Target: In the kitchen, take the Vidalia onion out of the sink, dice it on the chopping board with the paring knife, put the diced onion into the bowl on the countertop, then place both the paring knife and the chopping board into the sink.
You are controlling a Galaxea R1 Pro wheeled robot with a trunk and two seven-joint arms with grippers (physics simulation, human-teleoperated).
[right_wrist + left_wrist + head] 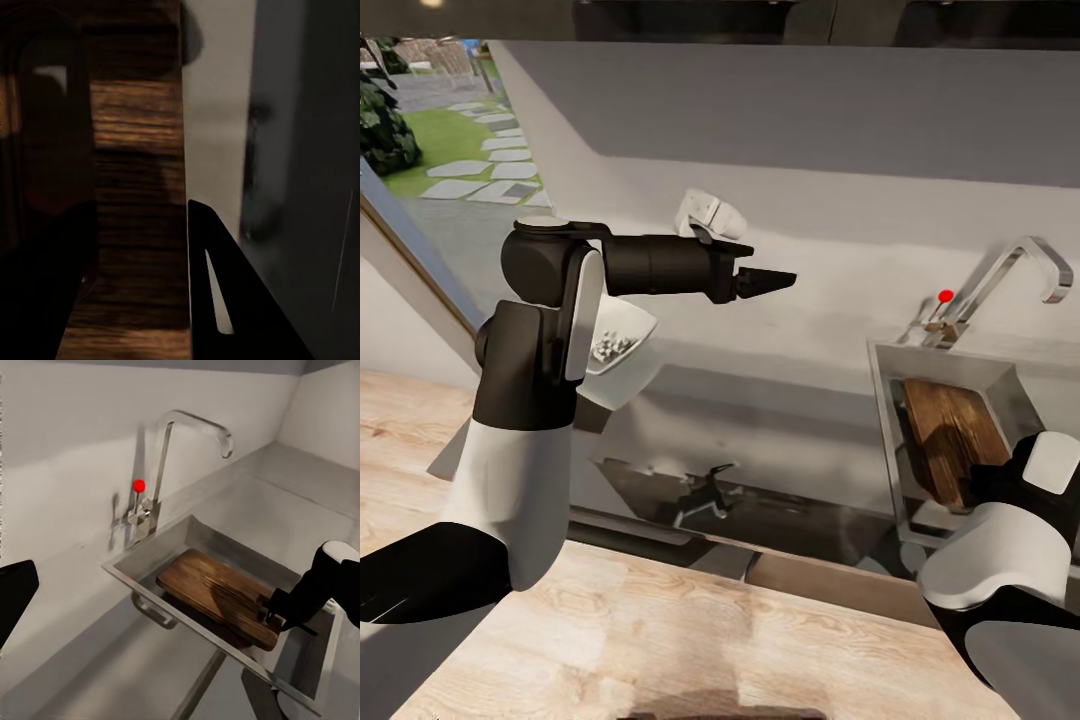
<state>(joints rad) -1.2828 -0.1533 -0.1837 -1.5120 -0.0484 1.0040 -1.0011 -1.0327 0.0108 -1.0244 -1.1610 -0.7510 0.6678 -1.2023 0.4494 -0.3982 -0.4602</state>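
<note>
The chopping board [945,430] is a dark-brown wooden board leaning tilted inside the steel sink [882,400], under the bent chrome tap [1015,262]. My right gripper [279,611] reaches down into the sink and is shut on the near end of the board [214,589], with the wood [139,187] between its fingers [217,300]. My left gripper [765,282] hangs open and empty above the grey countertop [780,400], left of the sink; one finger [11,592] shows. The white bowl [635,322] holds the diced onion [612,347], partly behind my left arm. The paring knife is out of view.
A red knob [946,296] sits on the tap base. A white object [710,215] rests by the grey wall behind my left gripper. A light wooden surface [660,620] runs across the foreground, and a window [420,150] opens at the left.
</note>
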